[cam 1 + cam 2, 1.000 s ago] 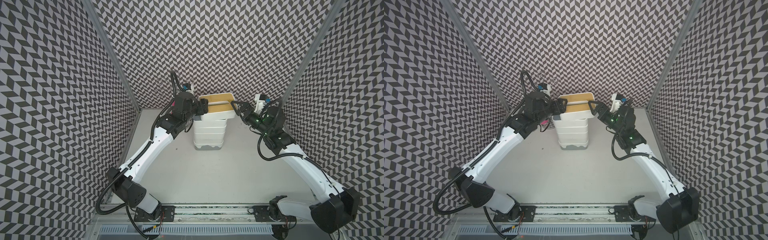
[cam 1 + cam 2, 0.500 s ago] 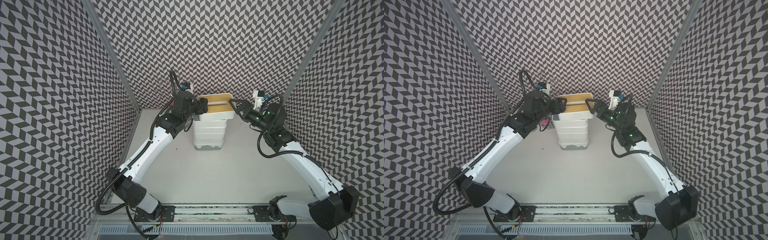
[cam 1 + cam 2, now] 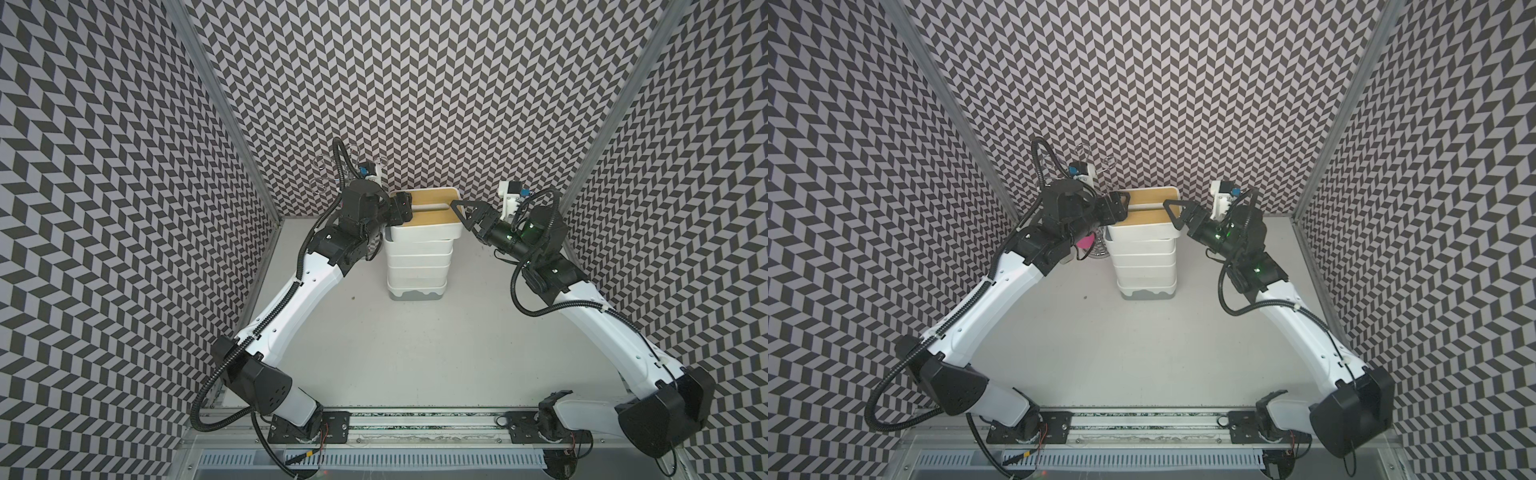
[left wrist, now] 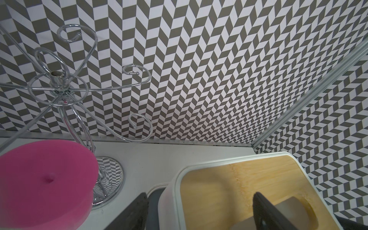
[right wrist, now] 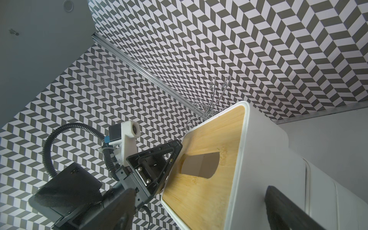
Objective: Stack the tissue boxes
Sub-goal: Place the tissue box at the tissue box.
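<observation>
A stack of several white tissue boxes (image 3: 417,266) (image 3: 1144,266) stands at the back middle of the table on a grey base. The top tissue box has a tan bamboo lid (image 3: 428,208) (image 4: 239,179) (image 5: 215,151) with an oblong slot. My left gripper (image 3: 401,210) (image 3: 1121,208) (image 4: 199,199) is open astride that box's left end, one finger outside the wall with a gap, the other over the lid by the slot. My right gripper (image 3: 461,216) (image 3: 1173,216) (image 5: 199,213) stands wide open at the right end, gripping nothing.
A chrome hook stand (image 4: 59,79) (image 3: 328,174) rises at the back left, just behind my left wrist. A pink round object (image 4: 45,179) (image 3: 1086,241) sits beside its base. Chevron walls close in the back and both sides.
My left jaws have spread apart off the top box's end wall. My right gripper has edged a little toward the box. The top box has shifted a little left; the boxes below have not moved.
</observation>
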Controlling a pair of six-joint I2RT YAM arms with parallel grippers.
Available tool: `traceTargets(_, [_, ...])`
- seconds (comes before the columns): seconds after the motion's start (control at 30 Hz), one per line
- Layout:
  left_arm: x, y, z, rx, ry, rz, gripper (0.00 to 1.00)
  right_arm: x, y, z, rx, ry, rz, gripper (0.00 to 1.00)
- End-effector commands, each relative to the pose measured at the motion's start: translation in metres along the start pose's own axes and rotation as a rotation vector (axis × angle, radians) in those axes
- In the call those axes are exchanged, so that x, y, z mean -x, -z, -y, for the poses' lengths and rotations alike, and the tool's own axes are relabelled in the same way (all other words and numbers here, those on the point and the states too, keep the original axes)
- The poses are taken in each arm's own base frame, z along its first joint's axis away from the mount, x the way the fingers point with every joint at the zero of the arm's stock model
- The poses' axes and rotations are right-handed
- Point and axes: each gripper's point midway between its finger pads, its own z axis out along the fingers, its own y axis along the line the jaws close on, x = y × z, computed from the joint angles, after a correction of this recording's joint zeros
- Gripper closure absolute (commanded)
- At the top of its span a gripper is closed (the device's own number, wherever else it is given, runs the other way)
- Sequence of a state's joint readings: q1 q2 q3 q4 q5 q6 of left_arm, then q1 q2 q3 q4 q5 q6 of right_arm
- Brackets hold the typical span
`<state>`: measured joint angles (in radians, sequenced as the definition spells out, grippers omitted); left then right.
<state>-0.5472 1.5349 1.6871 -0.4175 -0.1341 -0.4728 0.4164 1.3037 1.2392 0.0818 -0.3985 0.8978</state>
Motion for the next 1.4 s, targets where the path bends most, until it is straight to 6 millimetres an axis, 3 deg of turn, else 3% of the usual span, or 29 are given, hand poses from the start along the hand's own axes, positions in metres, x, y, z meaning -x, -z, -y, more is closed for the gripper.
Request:
traceTargets(0.0, [0.011,0.007,0.008,-0.028,0.013,0.021,0.17,0.001,-0.003,-0.029,0.089,0.027,-0.007,0.01])
traceTargets(0.43, [0.015,0.001,0.013,-0.052,0.019,0.025,0.17,-0.007,-0.008,-0.033,0.098,0.029,-0.020,0.01])
traceTargets(0.83, [0.015,0.001,0.015,-0.060,0.025,0.020,0.17,0.001,-0.002,-0.033,0.065,0.052,0.023,0.01])
traceTargets(1.37, [0.034,0.023,0.009,-0.019,0.013,0.078,0.04,0.017,0.008,-0.028,0.007,0.092,0.085,0.01])
